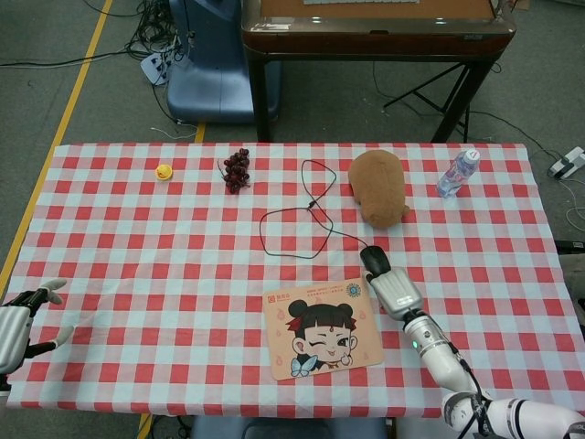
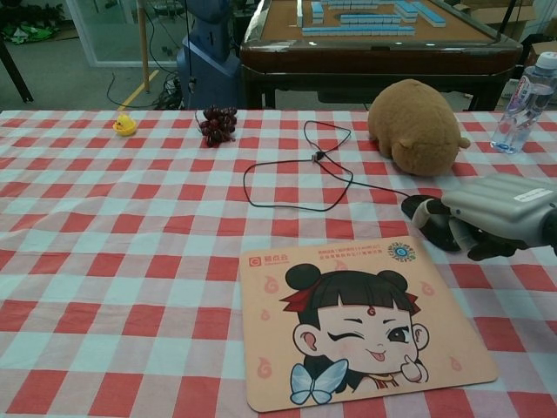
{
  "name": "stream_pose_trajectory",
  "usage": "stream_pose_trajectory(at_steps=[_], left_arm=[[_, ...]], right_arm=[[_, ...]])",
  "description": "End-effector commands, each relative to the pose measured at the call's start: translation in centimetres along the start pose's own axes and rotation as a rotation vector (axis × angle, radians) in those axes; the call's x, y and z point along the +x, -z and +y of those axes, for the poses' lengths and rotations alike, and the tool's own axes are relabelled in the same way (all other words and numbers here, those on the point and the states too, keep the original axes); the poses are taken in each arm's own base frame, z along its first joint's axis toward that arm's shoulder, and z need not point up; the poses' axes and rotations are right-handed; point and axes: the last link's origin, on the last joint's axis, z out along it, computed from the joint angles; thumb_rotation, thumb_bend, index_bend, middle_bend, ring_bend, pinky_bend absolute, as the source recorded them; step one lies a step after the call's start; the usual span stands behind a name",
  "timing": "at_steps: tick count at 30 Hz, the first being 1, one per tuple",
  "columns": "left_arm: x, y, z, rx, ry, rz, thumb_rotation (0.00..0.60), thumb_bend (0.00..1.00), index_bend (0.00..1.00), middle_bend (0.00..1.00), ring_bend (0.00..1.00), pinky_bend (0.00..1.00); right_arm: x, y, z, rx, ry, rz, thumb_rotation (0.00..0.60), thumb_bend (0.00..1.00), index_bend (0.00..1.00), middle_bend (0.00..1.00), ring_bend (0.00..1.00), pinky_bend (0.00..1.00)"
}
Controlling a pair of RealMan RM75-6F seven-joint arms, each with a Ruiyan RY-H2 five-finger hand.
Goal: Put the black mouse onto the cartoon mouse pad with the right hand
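The black mouse (image 1: pixel 371 257) (image 2: pixel 424 218) lies on the checked cloth just past the far right corner of the cartoon mouse pad (image 1: pixel 322 327) (image 2: pixel 357 318), which shows a winking girl's face. My right hand (image 1: pixel 395 291) (image 2: pixel 498 207) lies over the rear of the mouse, fingers curled down around it, so only the front end shows. The mouse cable (image 1: pixel 294 233) (image 2: pixel 300 178) loops off to the left. At the table's near left edge my left hand (image 1: pixel 18 320) hangs with fingers apart, holding nothing; the chest view does not show it.
A brown plush toy (image 1: pixel 377 187) (image 2: pixel 416 126) sits right behind the mouse. A water bottle (image 1: pixel 457 173) (image 2: pixel 524 103) stands at the far right. A dark grape bunch (image 1: pixel 237 169) and a small yellow duck (image 1: pixel 164 171) lie at the far left.
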Motion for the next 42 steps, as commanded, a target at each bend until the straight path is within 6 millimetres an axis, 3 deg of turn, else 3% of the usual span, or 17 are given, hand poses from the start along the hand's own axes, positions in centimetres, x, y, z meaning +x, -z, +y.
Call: stream_pose_trajectory(at_steps=[1,13,33,38,40,42], left_arm=[[0.0,0.0,0.0,0.0,0.0,0.0,0.6,0.22,0.29,0.44,0.38,0.55],[0.0,0.0,-0.1,0.008,0.001,0.0,0.6,0.22,0.29,0.44,0.38,0.55],[-0.2,-0.1,0.0,0.006,-0.001,-0.015,0.6,0.22,0.29,0.44,0.38,0.55],[-0.3,-0.2,0.0,0.005,0.001,-0.021,0.6,0.22,0.29,0.44,0.38,0.55],[-0.3,-0.2,0.0,0.004,0.002,-0.022,0.6,0.22,0.29,0.44,0.38,0.55],[-0.3,-0.2,0.0,0.003,0.002,-0.022,0.6,0.22,0.29,0.44,0.38,0.55]], right_arm=[[-0.2,-0.1,0.1,-0.004,-0.001,-0.004,0.6,1.0,0.23,1.0,1.0,1.0],[-0.9,0.7,1.5,-0.033,0.005,-0.03,0.6,1.0,0.24,1.0,1.0,1.0],[-1.1,1.2,6.9,-0.185,-0.007,-0.03,0.6,1.0,0.25,1.0,1.0,1.0],[-0.5,2.3,7.5,-0.184,-0.039,0.0,0.6,1.0,0.25,1.0,1.0,1.0],[-0.1,2.9,7.6,-0.179,-0.062,0.035,0.6,0.9,0.25,1.0,1.0,1.0],[0.3,3.3,7.7,-0.186,-0.087,0.071,0.6,0.69,0.25,1.0,1.0,1.0]])
